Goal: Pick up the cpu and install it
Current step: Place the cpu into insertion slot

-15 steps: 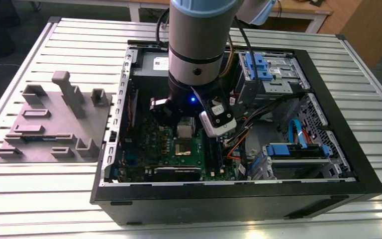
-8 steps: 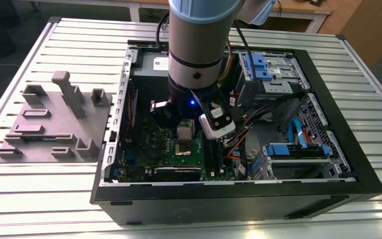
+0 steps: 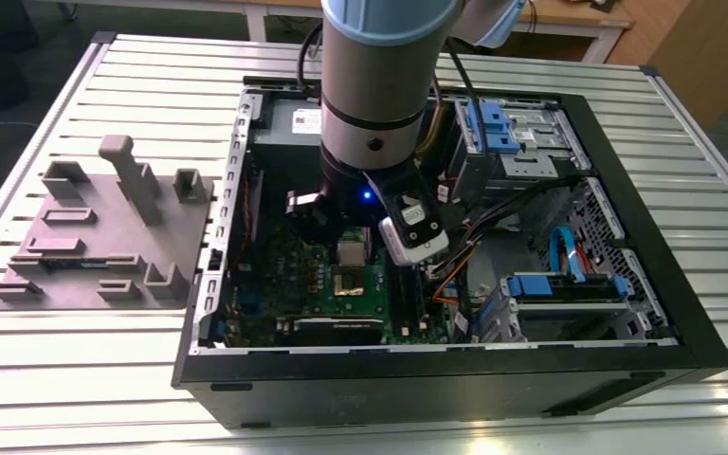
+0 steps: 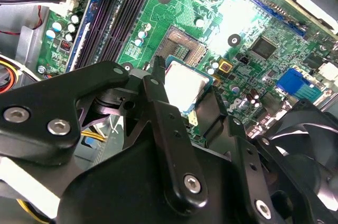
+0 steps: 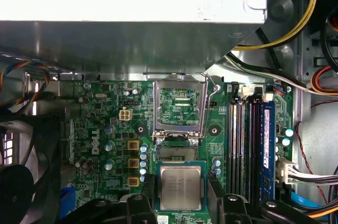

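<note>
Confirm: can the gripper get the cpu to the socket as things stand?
Probably yes. The gripper holds the cpu close by the socket, whose hinged frame stands open. Nothing visible lies across the bare socket.

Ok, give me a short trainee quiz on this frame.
1. True or false: the cpu already sits in the socket.
2. What does the gripper hold? A) nothing B) cpu C) screwdriver
3. Fill in: the socket's hinged frame stands ___.
Key: 1 false, the gripper holds it clear of the empty socket; 2 B; 3 open.
</note>
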Controlling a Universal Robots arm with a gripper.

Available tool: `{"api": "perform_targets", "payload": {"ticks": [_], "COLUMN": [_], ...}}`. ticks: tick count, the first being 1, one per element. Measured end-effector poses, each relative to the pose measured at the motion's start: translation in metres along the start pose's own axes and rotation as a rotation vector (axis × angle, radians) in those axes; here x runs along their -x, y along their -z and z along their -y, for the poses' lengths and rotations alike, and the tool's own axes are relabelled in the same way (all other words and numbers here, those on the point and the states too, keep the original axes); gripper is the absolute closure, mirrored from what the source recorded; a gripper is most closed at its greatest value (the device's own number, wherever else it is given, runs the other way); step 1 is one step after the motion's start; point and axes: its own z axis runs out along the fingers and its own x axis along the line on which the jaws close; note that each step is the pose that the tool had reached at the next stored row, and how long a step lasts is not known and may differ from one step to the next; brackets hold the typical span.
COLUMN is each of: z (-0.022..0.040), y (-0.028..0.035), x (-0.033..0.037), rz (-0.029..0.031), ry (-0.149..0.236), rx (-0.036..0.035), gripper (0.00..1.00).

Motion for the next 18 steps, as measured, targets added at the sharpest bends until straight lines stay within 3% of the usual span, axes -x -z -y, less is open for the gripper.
{"api": "perform_targets", "payload": {"ticks": [4,11,18], "z": [-0.0001,0.0001,0.0001], "y": [-0.0009,-0.0118,-0.0128], "x": [0.0001,0.0001,0.0001], "rz": [0.0003,0.0000,0.0000], "ry": [0.000,0.000,0.000], "rx": [0.0005,0.0001,-0.0001], "gripper": [0.53,0.53,0.53]}}
